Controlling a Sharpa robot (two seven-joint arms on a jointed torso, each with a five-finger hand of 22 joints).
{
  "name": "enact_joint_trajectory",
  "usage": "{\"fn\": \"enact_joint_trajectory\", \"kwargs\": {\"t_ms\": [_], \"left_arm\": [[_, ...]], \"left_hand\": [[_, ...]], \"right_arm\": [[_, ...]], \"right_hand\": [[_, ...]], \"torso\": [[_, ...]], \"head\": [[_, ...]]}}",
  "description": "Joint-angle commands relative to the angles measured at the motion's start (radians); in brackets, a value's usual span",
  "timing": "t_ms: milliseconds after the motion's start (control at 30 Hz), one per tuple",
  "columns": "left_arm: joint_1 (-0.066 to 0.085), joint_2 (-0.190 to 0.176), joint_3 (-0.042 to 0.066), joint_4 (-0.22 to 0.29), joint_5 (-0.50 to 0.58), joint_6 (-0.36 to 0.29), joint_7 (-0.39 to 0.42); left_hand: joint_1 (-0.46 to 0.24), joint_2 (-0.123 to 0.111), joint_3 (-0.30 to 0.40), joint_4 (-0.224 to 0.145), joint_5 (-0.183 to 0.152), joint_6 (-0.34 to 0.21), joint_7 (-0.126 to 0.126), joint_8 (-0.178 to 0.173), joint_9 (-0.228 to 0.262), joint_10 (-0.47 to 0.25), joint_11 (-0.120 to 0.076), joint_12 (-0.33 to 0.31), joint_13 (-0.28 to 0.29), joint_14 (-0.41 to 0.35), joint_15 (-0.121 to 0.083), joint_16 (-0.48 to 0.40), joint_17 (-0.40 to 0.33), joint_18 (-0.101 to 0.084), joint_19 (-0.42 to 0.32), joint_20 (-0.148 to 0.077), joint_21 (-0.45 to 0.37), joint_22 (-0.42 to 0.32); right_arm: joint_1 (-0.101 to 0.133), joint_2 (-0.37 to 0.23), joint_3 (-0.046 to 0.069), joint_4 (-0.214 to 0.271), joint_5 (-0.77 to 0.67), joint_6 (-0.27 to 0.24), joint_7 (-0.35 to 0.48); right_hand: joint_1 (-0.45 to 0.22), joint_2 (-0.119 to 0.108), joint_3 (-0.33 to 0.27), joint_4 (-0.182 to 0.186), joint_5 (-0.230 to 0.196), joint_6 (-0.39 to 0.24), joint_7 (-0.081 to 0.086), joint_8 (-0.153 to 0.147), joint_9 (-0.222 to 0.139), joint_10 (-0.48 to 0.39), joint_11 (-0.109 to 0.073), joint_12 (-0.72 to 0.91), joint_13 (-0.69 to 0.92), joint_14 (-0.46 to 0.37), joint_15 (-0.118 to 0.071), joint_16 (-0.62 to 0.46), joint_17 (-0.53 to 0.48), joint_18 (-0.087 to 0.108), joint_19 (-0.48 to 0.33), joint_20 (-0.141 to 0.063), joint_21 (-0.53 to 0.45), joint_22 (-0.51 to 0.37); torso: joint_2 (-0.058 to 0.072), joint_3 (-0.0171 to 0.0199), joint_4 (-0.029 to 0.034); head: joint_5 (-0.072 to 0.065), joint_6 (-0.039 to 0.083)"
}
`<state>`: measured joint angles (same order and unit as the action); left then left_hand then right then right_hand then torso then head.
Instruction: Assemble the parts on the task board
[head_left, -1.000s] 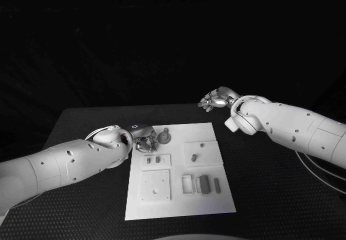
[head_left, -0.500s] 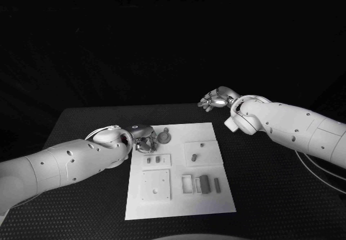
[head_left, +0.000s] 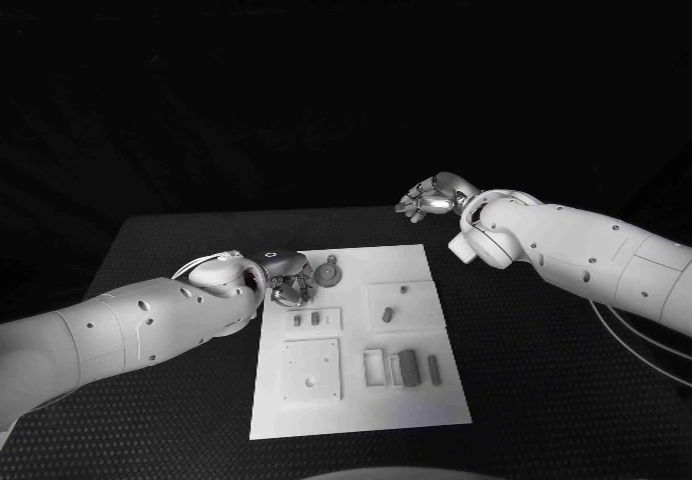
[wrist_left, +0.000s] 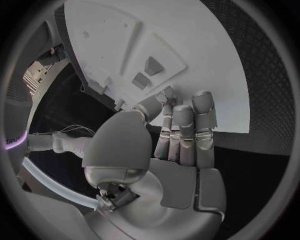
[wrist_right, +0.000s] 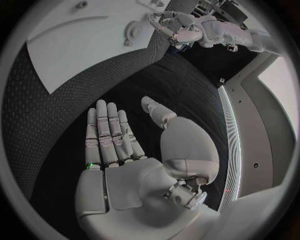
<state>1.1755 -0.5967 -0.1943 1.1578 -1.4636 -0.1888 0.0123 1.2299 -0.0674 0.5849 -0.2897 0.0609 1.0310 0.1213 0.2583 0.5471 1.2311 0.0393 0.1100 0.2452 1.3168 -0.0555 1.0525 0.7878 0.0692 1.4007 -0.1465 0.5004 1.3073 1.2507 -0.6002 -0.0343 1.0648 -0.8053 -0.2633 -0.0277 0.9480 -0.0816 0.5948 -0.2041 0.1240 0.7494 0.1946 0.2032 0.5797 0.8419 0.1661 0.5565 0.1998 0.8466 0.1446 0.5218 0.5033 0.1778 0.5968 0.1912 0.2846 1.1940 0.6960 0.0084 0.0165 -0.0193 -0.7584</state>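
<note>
— Looking at the task board (head_left: 418, 262): its long axis runs away from the robot, mid-table. Parts (head_left: 410, 367) lie lengthwise at its near end.

— Left hand (head_left: 289, 280) hovers at its far-left corner, fingers curled, unclear whether holding anything. Right hand (head_left: 428, 200) beyond the far-right corner, flat, empty.

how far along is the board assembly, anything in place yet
Early, by the look of it. Small parts lie loose on the task board, but two dark pegs look fitted in the small white block. The left hand is at the board's far left corner beside a round part; whether it grips anything is unclear. The right hand is open, off the board. Most of the assembly seems left.
</note>
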Motion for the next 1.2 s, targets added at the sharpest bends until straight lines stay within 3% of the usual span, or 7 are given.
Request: {"fn": "enact_joint_trajectory", "kwargs": {"t_ms": [33, 800, 1200], "left_arm": [[-0.01, 0.01, -0.008, 0.007, -0.006, 0.03, 0.013], [-0.01, 0.003, -0.009, 0.02, 0.007, 0.008, 0.025], [-0.01, 0.01, -0.009, 0.012, 0.005, 0.041, 0.005]], "left_hand": [[-0.002, 0.007, 0.004, 0.003, 0.005, 0.001, 0.002, 0.004, -0.001, 0.018, 0.017, 0.001, 0.002, -0.007, -0.002, 0.007, -0.001, 0.09, 0.0, -0.007, -0.003, 0.016], [-0.007, 0.007, 0.001, 0.003, 0.004, 0.002, 0.002, 0.005, -0.001, 0.019, 0.016, 0.0, 0.004, -0.007, -0.003, 0.008, -0.004, 0.089, 0.001, -0.008, -0.004, 0.017], [-0.013, 0.0, -0.005, 0.003, -0.001, -0.008, 0.005, 0.0, -0.004, 0.011, 0.018, -0.006, 0.007, -0.011, -0.001, 0.008, -0.007, 0.087, -0.002, -0.007, -0.006, 0.018]], "right_arm": [[0.0, 0.001, 0.0, 0.001, -0.002, 0.009, 0.005], [0.0, -0.002, 0.0, 0.002, -0.002, 0.013, 0.003], [0.0, -0.002, 0.0, 0.002, -0.002, 0.013, 0.003]], "right_hand": [[0.006, -0.001, -0.006, 0.001, 0.002, -0.004, 0.033, 0.006, -0.001, 0.008, -0.002, -0.006, -0.001, 0.006, -0.001, -0.005, 0.001, -0.004, 0.001, 0.004, -0.007, 0.002], [0.006, -0.002, -0.006, 0.001, 0.002, -0.005, 0.033, 0.006, -0.002, 0.009, -0.002, -0.006, -0.003, 0.007, -0.001, -0.007, 0.003, -0.004, 0.001, 0.004, -0.008, 0.003], [0.006, -0.002, -0.006, 0.002, 0.002, -0.005, 0.033, 0.006, -0.002, 0.009, -0.002, -0.006, -0.004, 0.007, -0.001, -0.008, 0.004, -0.004, 0.001, 0.004, -0.009, 0.003]], "torso": [[0.0, 0.0004, -0.0003], [0.0, 0.0008, 0.0003], [0.0, 0.001, 0.0002]], "head": [[-0.001, 0.0], [-0.005, 0.0], [-0.006, 0.002]]}}
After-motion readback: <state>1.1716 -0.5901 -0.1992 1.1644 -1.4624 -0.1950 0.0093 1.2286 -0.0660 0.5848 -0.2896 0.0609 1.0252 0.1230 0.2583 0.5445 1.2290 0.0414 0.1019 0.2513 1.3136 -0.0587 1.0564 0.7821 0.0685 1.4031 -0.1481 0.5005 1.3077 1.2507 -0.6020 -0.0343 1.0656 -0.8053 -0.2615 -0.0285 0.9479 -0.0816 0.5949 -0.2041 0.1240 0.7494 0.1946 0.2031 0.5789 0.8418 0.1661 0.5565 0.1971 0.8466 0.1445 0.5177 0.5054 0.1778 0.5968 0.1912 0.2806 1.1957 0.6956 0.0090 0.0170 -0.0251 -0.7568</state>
